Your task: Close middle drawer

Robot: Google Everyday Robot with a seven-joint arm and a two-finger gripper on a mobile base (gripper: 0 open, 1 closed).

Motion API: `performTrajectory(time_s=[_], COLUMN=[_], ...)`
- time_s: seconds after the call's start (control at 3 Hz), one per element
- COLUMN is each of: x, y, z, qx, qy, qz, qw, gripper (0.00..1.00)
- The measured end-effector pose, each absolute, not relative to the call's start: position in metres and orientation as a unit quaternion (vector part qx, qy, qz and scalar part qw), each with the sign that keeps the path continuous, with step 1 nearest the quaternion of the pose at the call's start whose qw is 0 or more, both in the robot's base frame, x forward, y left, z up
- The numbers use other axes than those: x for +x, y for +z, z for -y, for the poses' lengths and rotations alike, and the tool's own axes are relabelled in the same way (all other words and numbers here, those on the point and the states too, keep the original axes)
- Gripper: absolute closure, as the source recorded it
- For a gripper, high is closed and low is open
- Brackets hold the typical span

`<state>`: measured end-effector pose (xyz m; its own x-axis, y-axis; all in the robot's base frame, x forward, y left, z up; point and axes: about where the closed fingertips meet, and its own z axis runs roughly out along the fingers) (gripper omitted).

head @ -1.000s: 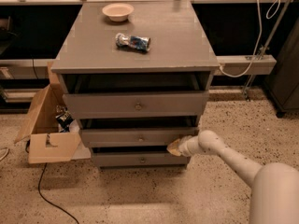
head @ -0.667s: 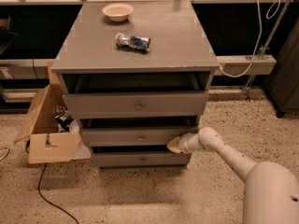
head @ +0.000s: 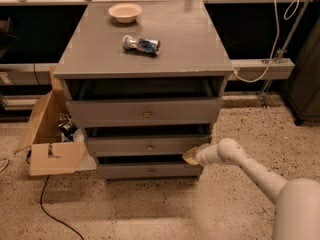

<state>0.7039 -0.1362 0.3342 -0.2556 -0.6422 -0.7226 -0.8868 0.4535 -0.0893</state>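
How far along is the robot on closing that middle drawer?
Done: the approach; the gripper sits at the right end of the middle drawer front. In hand: the push, apparently. Left: the drawer is not flush yet. A dark gap shows above its front, so it needs pushing fully in.

No readable text or labels anywhere

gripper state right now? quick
Gripper: at the right end of the middle drawer front; closed.
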Motion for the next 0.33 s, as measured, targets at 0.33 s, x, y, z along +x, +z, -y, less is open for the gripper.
performTrajectory(time_s=[0.33], x=[0.6565], y=[0.3478], z=[0.1332], qx=[-0.474], qy=[0.200], qz=[-0.781], qw=[0.355], gripper=[1.00])
